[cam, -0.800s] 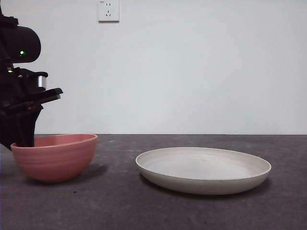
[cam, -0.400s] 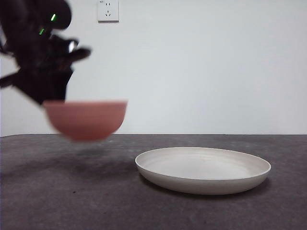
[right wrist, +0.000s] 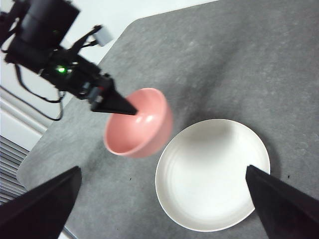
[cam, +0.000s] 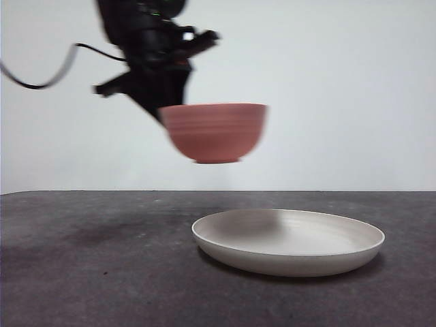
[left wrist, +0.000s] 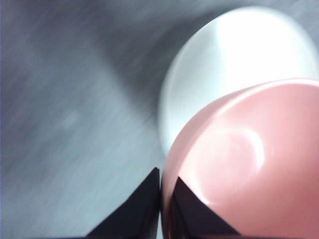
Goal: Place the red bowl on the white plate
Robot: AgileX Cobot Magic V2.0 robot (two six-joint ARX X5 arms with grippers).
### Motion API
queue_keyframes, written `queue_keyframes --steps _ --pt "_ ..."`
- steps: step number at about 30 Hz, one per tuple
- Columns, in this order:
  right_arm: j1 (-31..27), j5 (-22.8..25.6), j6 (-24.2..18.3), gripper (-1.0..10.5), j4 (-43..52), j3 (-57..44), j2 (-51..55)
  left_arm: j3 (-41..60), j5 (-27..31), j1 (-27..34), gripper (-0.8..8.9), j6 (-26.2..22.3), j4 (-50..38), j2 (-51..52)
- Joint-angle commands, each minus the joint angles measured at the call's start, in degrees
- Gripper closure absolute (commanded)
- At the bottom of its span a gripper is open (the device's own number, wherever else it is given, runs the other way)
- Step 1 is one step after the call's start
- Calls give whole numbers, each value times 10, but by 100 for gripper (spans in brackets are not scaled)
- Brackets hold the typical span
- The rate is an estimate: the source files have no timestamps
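The red bowl (cam: 214, 133) hangs upright in the air, above the left rim of the white plate (cam: 289, 242), which lies on the table. My left gripper (cam: 163, 112) is shut on the bowl's left rim, one jaw inside and one outside, as the left wrist view shows (left wrist: 159, 175) with the bowl (left wrist: 249, 159) over the plate (left wrist: 234, 55). My right gripper (right wrist: 162, 170) is open and empty, high above the table and out of the front view. It looks down on the bowl (right wrist: 137, 124), the plate (right wrist: 214, 174) and the left gripper (right wrist: 124, 108).
The dark grey table (cam: 102, 272) runs back to a white wall. A black cable (cam: 41, 82) trails to the left from the left arm. The table's rounded edge (right wrist: 35, 164) lies on the left arm's side.
The left gripper has lifted the bowl off the table at the left and carried it up and to the right, to above the plate's left rim. The plate has not moved.
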State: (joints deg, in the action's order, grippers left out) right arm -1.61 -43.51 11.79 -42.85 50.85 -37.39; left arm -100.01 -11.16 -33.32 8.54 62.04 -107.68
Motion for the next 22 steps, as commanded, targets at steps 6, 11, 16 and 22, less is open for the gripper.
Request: queue_keyframes --steps 6,11,16,22 --pt "0 -2 -7 399 4 10 -3 -108 14 -66 799 6 -8 -108" --pt "0 -2 -6 399 4 10 -3 -115 28 -88 799 8 -30 -146" --pt "0 -2 -6 399 4 10 -3 -115 35 -93 799 8 -48 -181" --pt "0 -2 -4 399 3 10 -3 -115 42 -93 799 8 -44 -205"
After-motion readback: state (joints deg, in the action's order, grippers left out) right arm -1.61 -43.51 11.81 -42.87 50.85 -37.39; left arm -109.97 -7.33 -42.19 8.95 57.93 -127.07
